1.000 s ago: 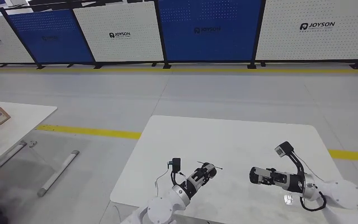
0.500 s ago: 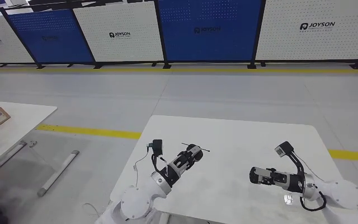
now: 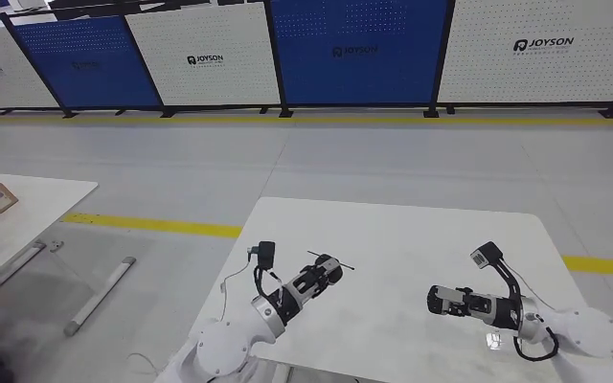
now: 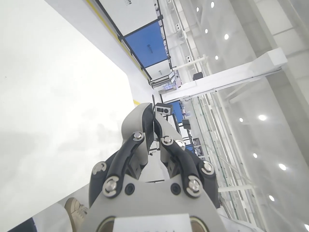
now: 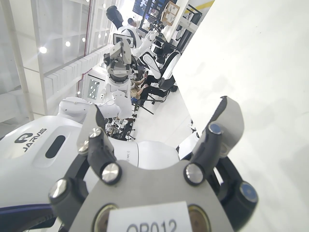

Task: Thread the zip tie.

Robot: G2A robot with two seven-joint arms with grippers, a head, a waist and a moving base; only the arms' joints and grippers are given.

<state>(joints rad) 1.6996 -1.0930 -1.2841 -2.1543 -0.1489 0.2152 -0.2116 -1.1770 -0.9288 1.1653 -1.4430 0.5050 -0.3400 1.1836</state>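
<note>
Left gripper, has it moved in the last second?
Yes. The left gripper, shut on the zip tie, shifted toward the table's left edge, away from the right gripper.

- Your left gripper [image 3: 328,269] has swung away from the right arm, toward the left edge of the table [image 3: 412,235].
- The zip tie [image 3: 331,260], pinched in its fingers [image 4: 134,121], went along and now tilts slightly more.

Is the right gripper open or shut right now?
Open: the right gripper shows its fingertips wide apart, nothing between them.
</note>
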